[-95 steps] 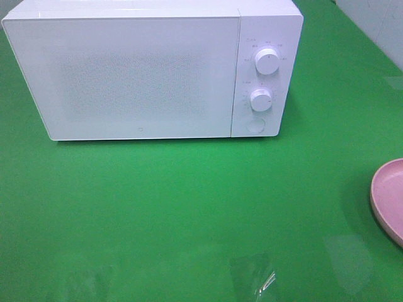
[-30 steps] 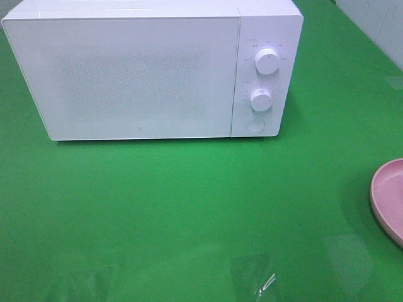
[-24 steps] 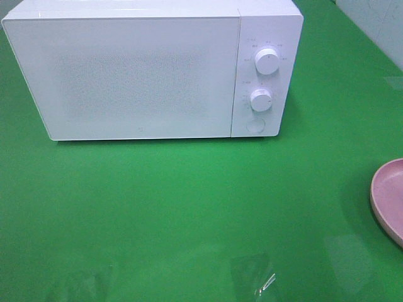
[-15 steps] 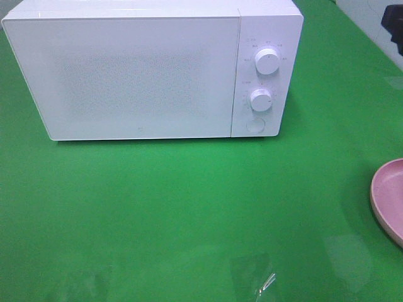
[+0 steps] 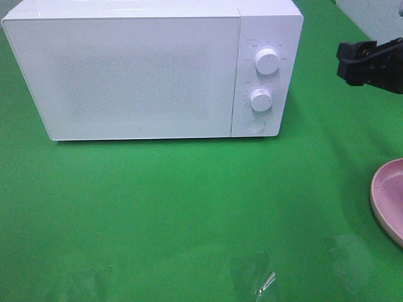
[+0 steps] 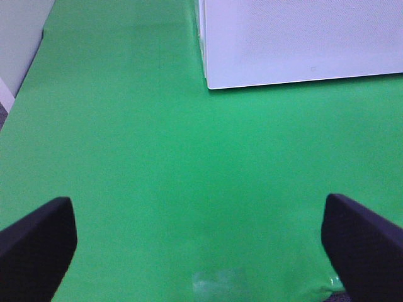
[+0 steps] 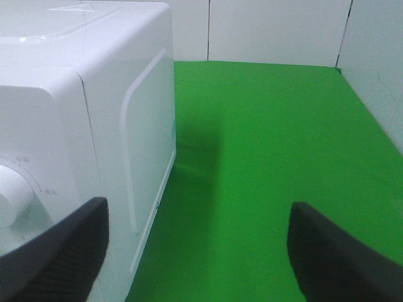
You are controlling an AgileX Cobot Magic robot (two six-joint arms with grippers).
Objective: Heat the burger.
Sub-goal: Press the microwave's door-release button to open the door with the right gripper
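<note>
No burger shows in any view. The white microwave (image 5: 126, 75) stands at the back of the green table with its door shut. My right gripper (image 5: 352, 61) reaches in from the right edge, level with the upper knob (image 5: 267, 61) and well to the right of the control panel. The right wrist view has this gripper (image 7: 198, 251) open and empty, beside the microwave's side wall (image 7: 145, 126). The left gripper (image 6: 198, 248) is open and empty over bare green table, in front of the microwave's lower left corner (image 6: 211, 82).
A shallow pink plate (image 5: 387, 198) lies at the right edge with nothing visible on the part in view. The control panel carries a lower knob (image 5: 261, 99) and a round button (image 5: 254, 125). A clear plastic scrap (image 5: 261, 277) lies near the front edge. White walls (image 7: 277, 28) close off the back.
The right arm has come into the high view from the right edge and moved left toward the microwave. The microwave and plate have not moved.
</note>
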